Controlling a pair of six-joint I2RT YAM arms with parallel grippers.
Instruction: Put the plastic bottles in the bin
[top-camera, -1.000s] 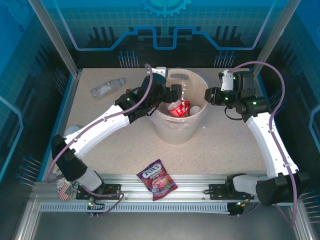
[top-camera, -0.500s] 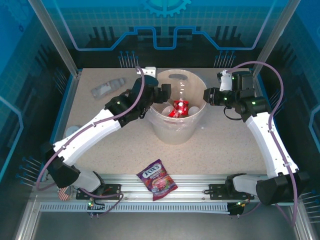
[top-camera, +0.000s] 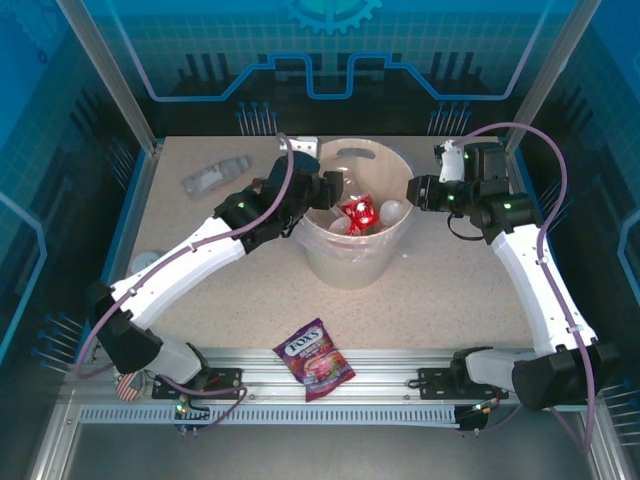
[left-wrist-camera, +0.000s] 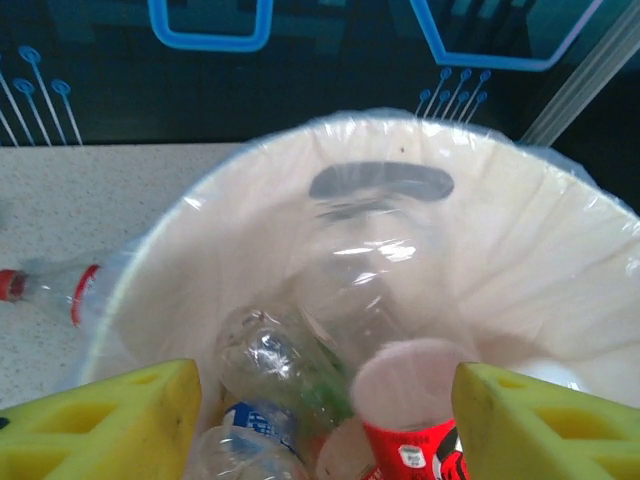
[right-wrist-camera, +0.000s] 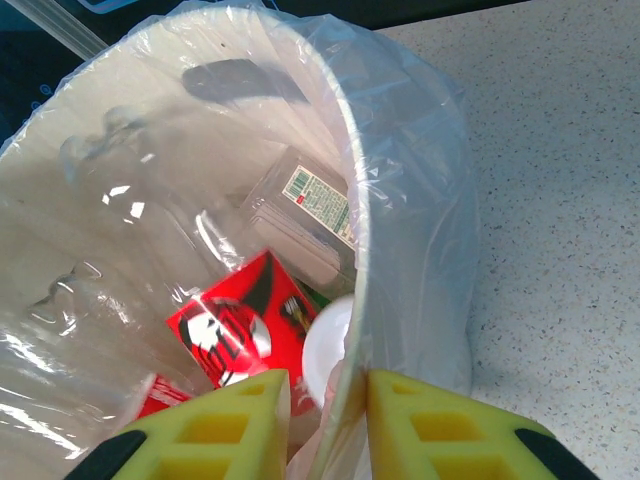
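Top external view: left pincer (top-camera: 332, 188) wide open and empty over the left rim of the bin (top-camera: 350, 262), right pincer (top-camera: 412, 192) pinched tight on its right rim, plastic bottles (top-camera: 358, 215) piled inside, one clear bottle (top-camera: 215, 176) lying near the far left corner of the counter (top-camera: 450, 290).

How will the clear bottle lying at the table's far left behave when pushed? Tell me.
Lying on its side, the clear bottle would probably roll rather than slide. It looks empty, so likely light and apt to skitter away. Thin see-through plastic may dent under a firm squeeze.
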